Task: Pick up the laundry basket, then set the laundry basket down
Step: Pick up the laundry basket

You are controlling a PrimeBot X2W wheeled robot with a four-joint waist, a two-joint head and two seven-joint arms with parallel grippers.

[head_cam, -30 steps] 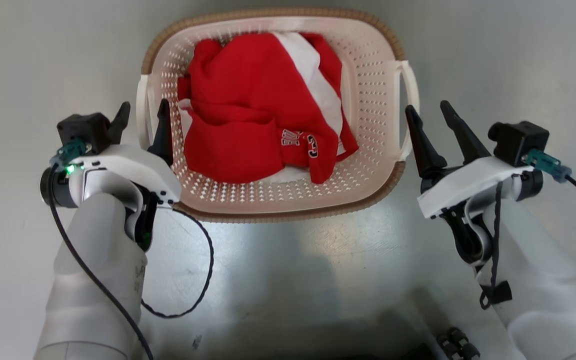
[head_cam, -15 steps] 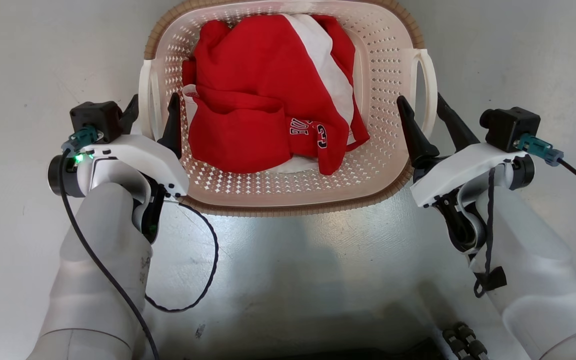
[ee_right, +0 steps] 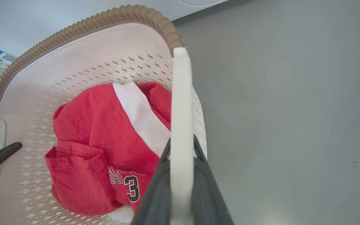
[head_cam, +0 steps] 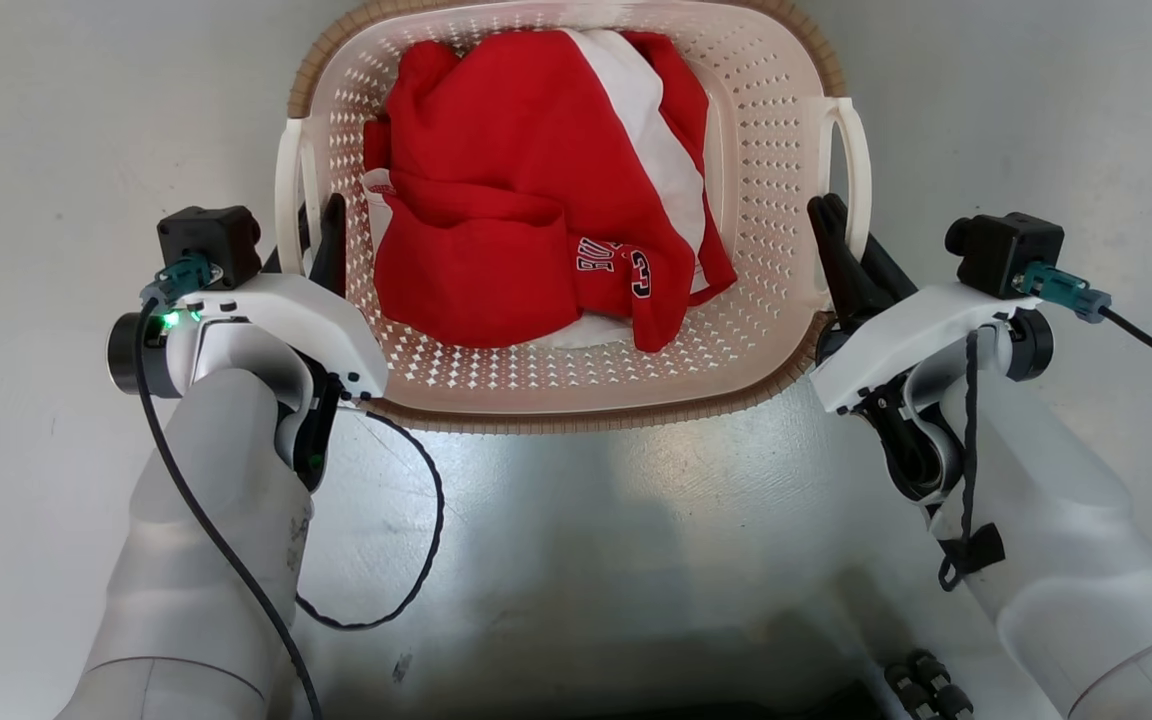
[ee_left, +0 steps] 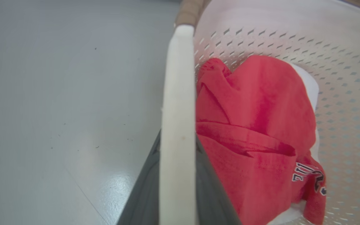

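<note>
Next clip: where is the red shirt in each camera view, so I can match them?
Head view: red shirt top centre, inside the laundry basket.
Left wrist view: red shirt right of centre, beside the left handle.
Right wrist view: red shirt lower left, beside the right handle.
Shared landmark: the basket's brown rim.

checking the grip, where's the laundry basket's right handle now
Head view, right side: the right handle of the laundry basket sits clamped between the fingers of the right gripper.
</note>
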